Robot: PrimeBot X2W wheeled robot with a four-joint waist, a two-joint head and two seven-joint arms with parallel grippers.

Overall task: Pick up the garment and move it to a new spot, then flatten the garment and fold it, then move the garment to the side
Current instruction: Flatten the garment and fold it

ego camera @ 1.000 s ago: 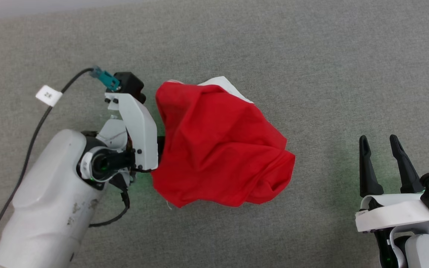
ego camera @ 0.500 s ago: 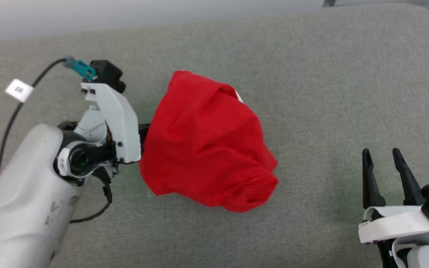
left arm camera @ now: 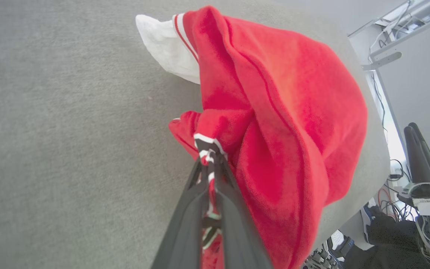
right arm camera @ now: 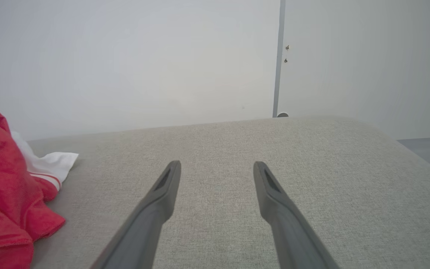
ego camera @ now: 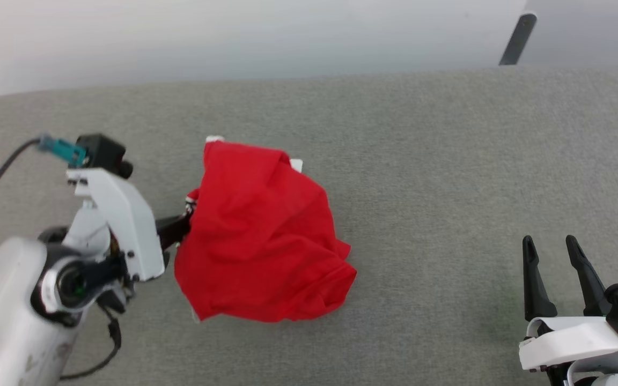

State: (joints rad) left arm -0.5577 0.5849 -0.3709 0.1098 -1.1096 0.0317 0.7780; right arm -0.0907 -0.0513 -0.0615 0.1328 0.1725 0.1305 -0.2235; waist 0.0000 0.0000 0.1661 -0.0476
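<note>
Grey surface (ego camera: pixel 448 161): one garment (ego camera: pixel 260 241), pinched by left end effector (left arm camera: pixel 209 157).

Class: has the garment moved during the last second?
Yes. The camera tilted, but against the far edge of the grey surface, the garment, pinched in the left gripper, has drawn nearer that edge and leftward.

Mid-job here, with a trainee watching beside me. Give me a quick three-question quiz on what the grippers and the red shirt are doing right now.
1. True or false: the right gripper stands open, apart from the garment.
2. What does the left gripper clamp? A) the garment's striped trim B) a towel C) nothing
3. Is the garment spread flat on the grey surface, or bunched?
Key: 1 true; 2 A; 3 bunched.
</note>
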